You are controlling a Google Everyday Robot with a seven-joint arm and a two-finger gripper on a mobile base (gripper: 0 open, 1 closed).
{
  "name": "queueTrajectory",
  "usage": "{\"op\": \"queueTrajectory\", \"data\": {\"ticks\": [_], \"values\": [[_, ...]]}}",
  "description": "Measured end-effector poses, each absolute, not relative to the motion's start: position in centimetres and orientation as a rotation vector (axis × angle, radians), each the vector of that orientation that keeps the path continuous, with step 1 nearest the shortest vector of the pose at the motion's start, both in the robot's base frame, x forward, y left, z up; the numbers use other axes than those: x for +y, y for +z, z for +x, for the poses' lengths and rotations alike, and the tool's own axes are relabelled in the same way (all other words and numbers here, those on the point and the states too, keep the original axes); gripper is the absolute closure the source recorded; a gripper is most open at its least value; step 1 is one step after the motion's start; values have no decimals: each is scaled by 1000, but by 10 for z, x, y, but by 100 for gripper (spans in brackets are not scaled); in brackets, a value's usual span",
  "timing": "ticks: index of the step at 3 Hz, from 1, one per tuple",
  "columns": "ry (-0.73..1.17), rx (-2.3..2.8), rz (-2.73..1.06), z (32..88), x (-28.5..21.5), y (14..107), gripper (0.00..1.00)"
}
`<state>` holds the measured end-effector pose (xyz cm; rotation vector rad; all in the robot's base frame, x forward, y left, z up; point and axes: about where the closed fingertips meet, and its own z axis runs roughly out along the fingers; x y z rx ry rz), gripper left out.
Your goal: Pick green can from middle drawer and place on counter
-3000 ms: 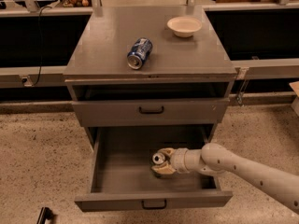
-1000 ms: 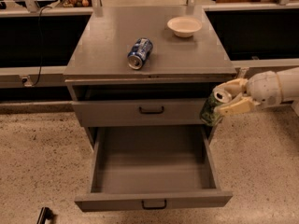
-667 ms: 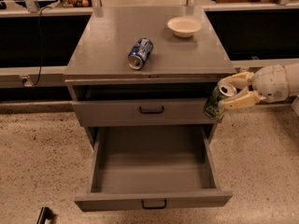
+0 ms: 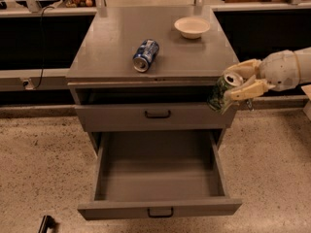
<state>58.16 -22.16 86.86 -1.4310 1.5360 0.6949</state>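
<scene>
My gripper (image 4: 238,83) comes in from the right and is shut on the green can (image 4: 221,93). It holds the can in the air, tilted, at the right front corner of the cabinet, at about the level of the counter (image 4: 112,47). The can's silver top faces up and right. The middle drawer (image 4: 158,171) stands pulled open below and nothing lies in it.
A blue-and-white can (image 4: 146,55) lies on its side on the counter, left of centre near the front. A cream bowl (image 4: 192,26) sits at the counter's back right. A shut drawer front (image 4: 155,114) is above the open drawer. Speckled floor surrounds the cabinet.
The gripper has lifted the green can out of the open drawer, up and to the right, to the cabinet's right front corner. In the last second it rose a little further.
</scene>
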Motion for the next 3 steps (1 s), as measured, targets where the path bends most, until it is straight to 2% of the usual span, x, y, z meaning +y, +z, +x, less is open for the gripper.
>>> {"op": "queueTrajectory", "data": {"ticks": [3], "values": [[813,1668,-1236,676,-202,942,100]]}}
